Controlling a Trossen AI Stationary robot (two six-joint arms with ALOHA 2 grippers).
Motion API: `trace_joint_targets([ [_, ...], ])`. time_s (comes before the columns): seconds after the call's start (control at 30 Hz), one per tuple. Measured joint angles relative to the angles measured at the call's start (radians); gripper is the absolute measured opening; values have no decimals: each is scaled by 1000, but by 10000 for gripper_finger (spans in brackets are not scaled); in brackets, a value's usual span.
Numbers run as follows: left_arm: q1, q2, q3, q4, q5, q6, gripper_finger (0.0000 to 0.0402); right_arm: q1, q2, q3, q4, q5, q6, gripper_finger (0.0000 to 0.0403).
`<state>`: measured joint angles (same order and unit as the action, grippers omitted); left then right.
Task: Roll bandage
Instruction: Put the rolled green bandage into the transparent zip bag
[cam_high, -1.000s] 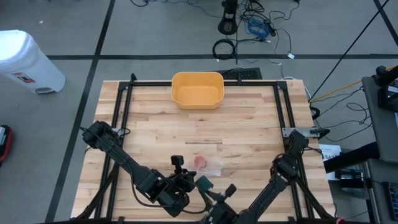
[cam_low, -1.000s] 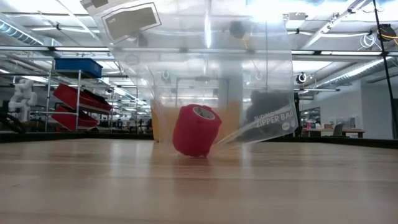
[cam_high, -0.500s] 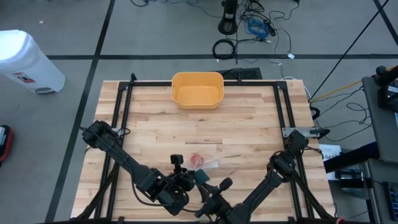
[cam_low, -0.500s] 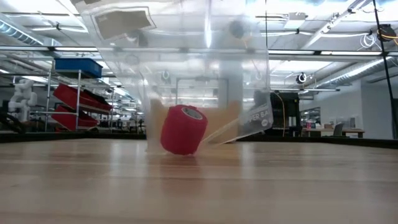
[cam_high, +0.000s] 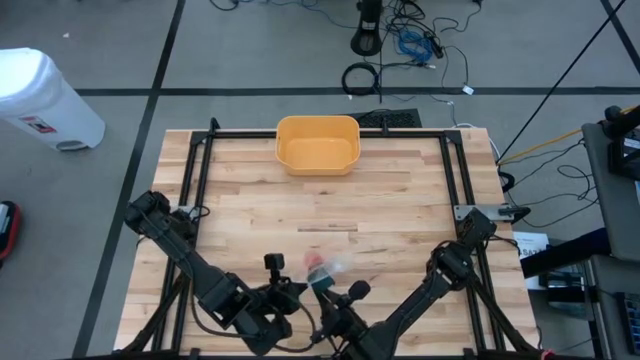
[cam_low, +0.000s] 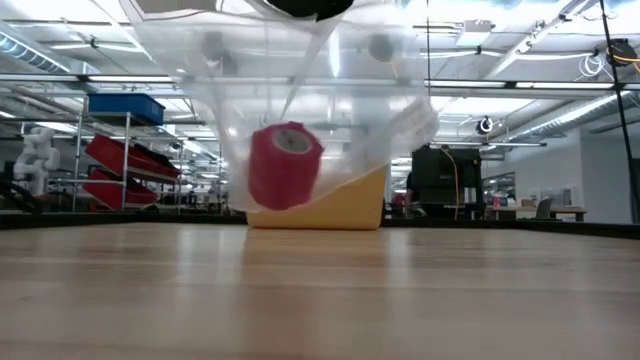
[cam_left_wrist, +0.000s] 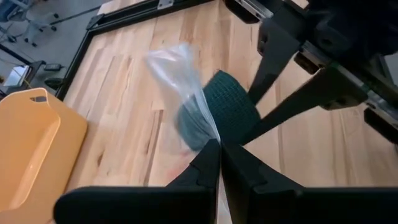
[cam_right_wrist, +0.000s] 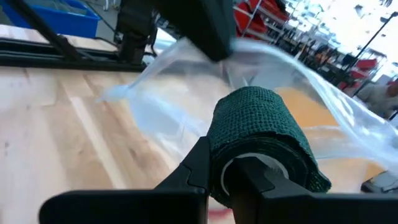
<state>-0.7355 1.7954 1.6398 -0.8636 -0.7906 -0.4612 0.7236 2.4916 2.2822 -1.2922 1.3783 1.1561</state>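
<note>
Wooden table (cam_low: 320, 300), bag (cam_low: 330, 120) and red roll (cam_low: 284, 165) now lifted clear

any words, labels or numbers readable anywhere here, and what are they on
No text reads clearly in any view.
White bin: a small label low on its side, too small to read.
Clear plastic bag: no print can be made out on it; blurred.

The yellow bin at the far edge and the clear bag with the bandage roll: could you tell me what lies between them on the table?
Only bare wooden table separates the yellow bin from the clear bag, as the high view shows.
</note>
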Motion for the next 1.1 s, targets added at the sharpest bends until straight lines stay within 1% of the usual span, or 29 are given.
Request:
trace_joint_targets([
  [0.23,0,0,-1,-6,-2,0,17,1,0,0,11,-67,40,27],
  [0.3,0,0,-1,-4,-2,-1,17,4,0,0,24,-65,39,27],
  [0.43,0,3,-2,30,16,4,17,11,0,0,56,-15,53,27],
  [0.6,-4,4,-2,123,30,51,17,2,0,0,64,-45,120,27],
  [0.73,-5,12,-2,147,73,57,17,3,-6,1,84,-29,137,27],
  [0.83,-4,33,-2,139,84,60,17,10,-28,21,113,-19,79,27],
  [0.97,-6,37,-2,156,86,87,17,13,-39,71,115,-51,-38,27],
  [1.1,-14,32,-2,160,88,110,17,9,-51,68,147,-98,-163,27],
])
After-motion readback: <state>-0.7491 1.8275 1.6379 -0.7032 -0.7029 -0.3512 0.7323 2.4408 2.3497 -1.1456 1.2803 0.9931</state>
